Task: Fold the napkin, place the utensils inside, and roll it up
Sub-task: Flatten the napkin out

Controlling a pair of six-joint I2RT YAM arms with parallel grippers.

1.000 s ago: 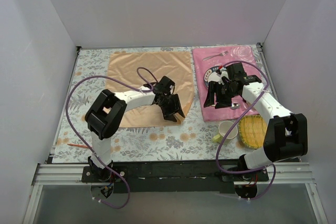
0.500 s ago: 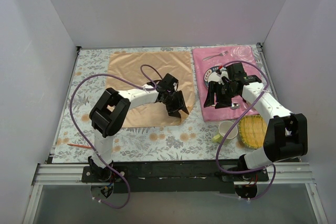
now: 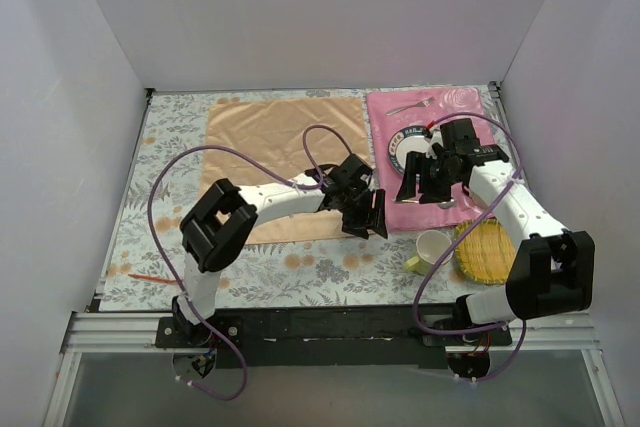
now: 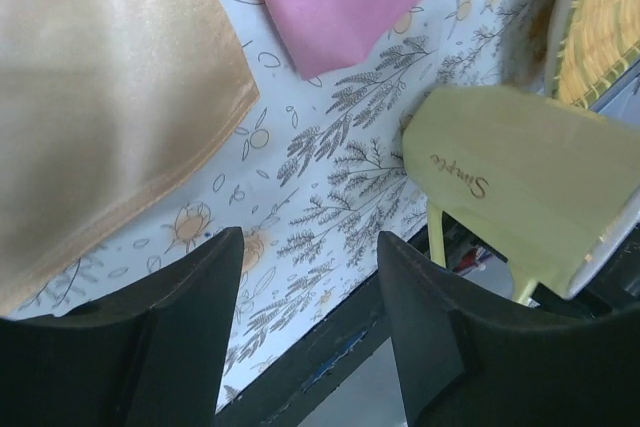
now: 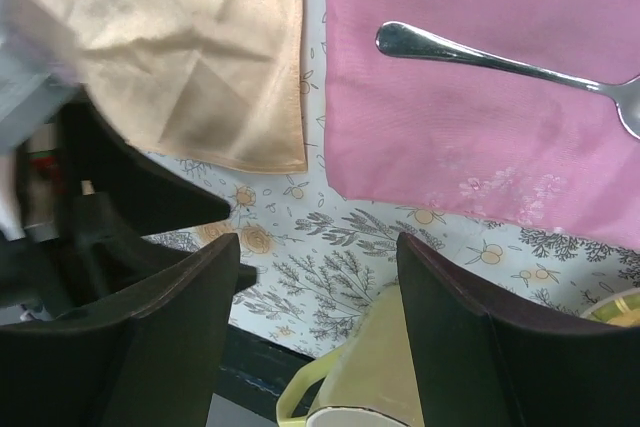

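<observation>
1. Table (image 3: 165, 162), floral-covered: walls (image 3: 70, 147) stand along its left, far and right edges. Both arm bases sit at the near edge.
2. Near left corner: a thin orange item (image 3: 148, 276), too small to identify, lies alone on the cover.
3. Napkin (image 3: 270, 147): spread flat and unfolded on the far left half of the table.
   - Its far edge runs close to the table's far edge.
   - A bare strip separates its left edge from the table's left edge.
   - A wider bare band lies between its near edge and the table's near edge.
4. Left gripper (image 4: 308, 247): released, jaws apart, nothing between them. It hangs over bare cover just off the napkin's near right corner.
5. Gap: only a narrow strip of cover separates the napkin's right edge from the left edge of the placemat (image 3: 460, 112). The two cloths do not touch.
6. Right gripper (image 5: 318, 247): released, jaws wide, empty, above the placemat's near left part.
7. Fork (image 3: 410, 106): on the placemat near its far left corner.
8. Spoon (image 5: 480, 55): on the placemat toward its near edge, lying wholly within the cloth. No finger touches it.
9. Plate (image 3: 400, 147): on the placemat between fork and spoon, partly hidden by the right arm.
10. Cup (image 3: 432, 244): on the cover just off the placemat's near edge.
11. Yellow mat (image 3: 482, 250): just right of the cup, by the table's near right corner, leaving little bare cover there.
</observation>
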